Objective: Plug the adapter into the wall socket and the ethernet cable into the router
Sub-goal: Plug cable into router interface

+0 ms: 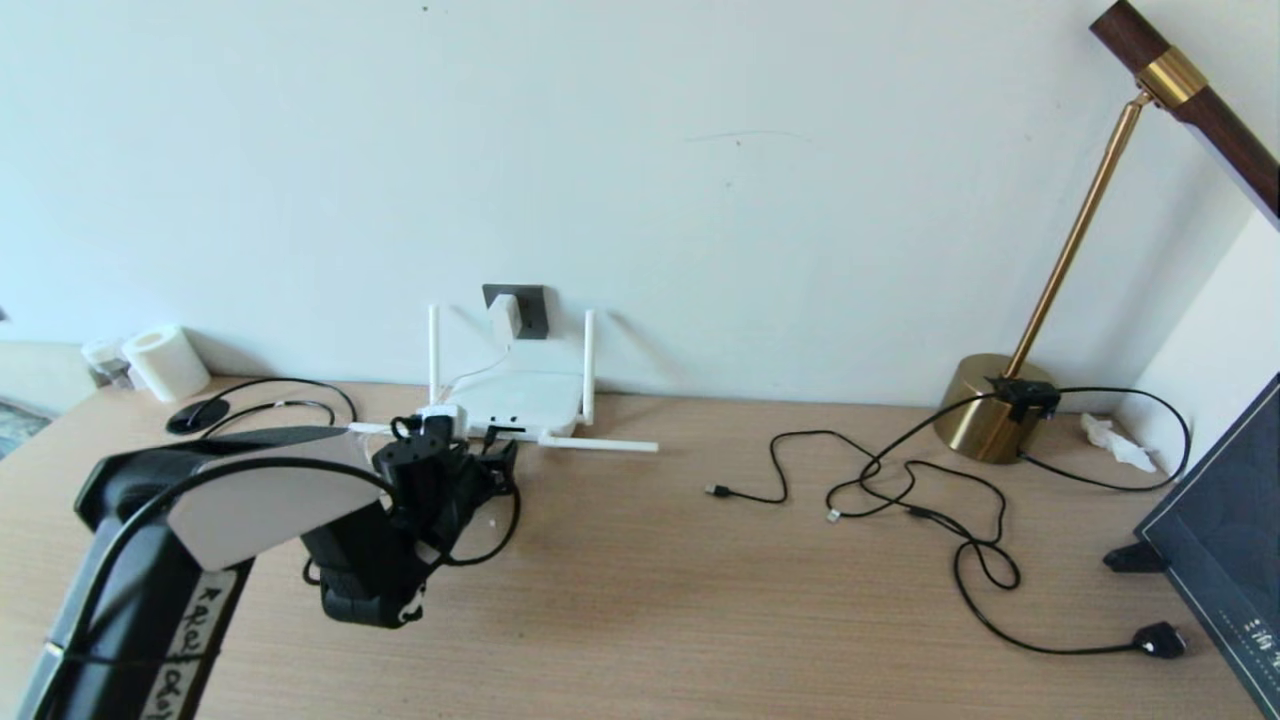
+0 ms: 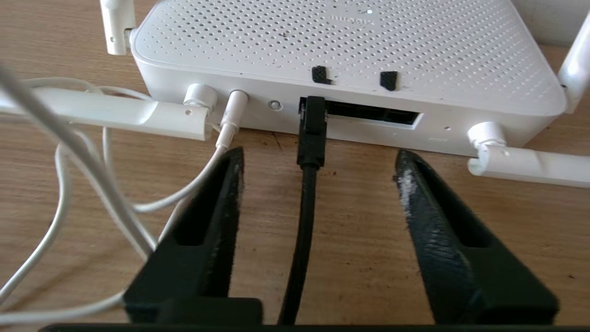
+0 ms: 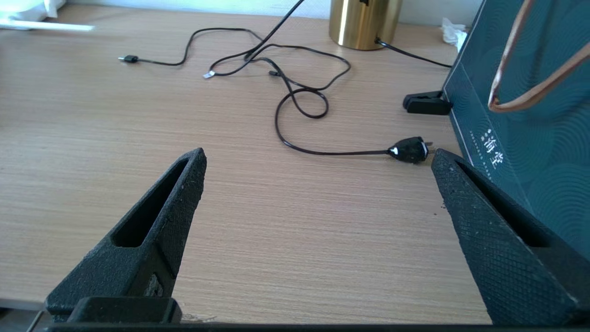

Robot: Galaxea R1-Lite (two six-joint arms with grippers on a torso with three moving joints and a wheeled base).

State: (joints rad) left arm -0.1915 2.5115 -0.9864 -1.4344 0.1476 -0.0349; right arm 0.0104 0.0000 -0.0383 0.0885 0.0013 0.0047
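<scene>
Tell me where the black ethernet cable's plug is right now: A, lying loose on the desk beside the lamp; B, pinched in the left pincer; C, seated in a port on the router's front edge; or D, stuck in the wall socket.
C: the ethernet cable has its plug in a port of the router, and the open left pincer straddles it without touching.

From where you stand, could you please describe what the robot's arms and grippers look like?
The left arm is black with a light grey shell, a black cable along it and a handwritten white label. Both the left gripper and right gripper have black, wedge-shaped, rough-textured fingers with slotted cut-outs.
</scene>
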